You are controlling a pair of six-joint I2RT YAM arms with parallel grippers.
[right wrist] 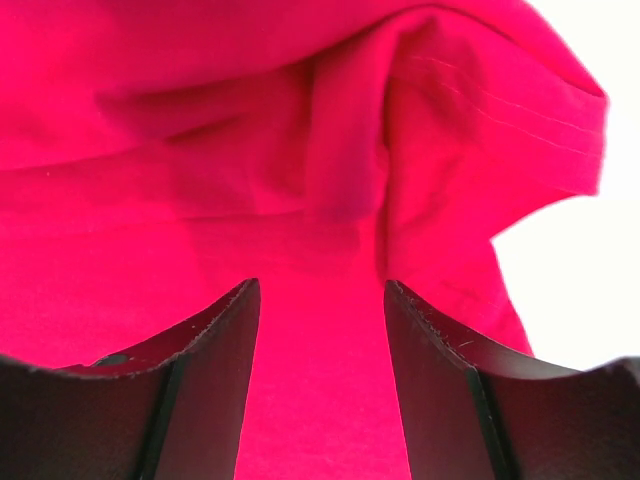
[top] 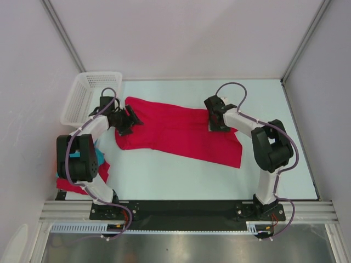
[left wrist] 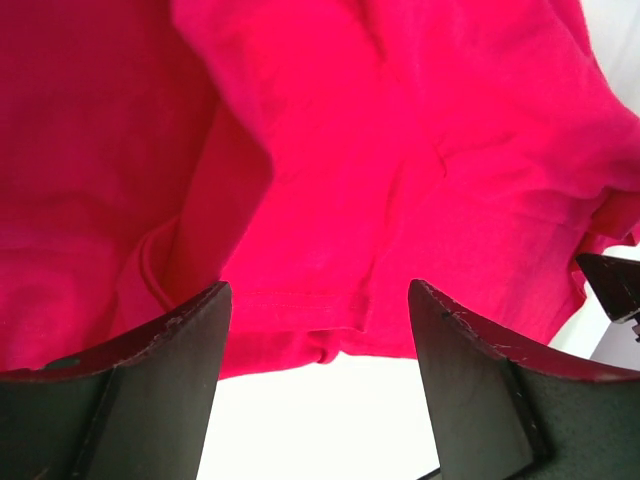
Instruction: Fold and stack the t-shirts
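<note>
Left tool (top: 129, 121): jaws held apart, nothing clamped; placed at left end of crimson t-shirt (top: 181, 134), hem seen just beyond fingertips. Right tool (top: 215, 124): jaws likewise apart, set over bunched fold at shirt's far edge. Shirt spread across counter (top: 192, 181), ends likely covered for paired pinch. Folded shirts (top: 103, 171) stacked beside left arm base.

The crimson t-shirt (top: 181, 131) is soft matt cloth, creased, hems stitched. My fingers (left wrist: 160, 400) are matt black plastic, edges scuffed. Upper left, the basket (top: 82, 101) is white plastic mesh.
</note>
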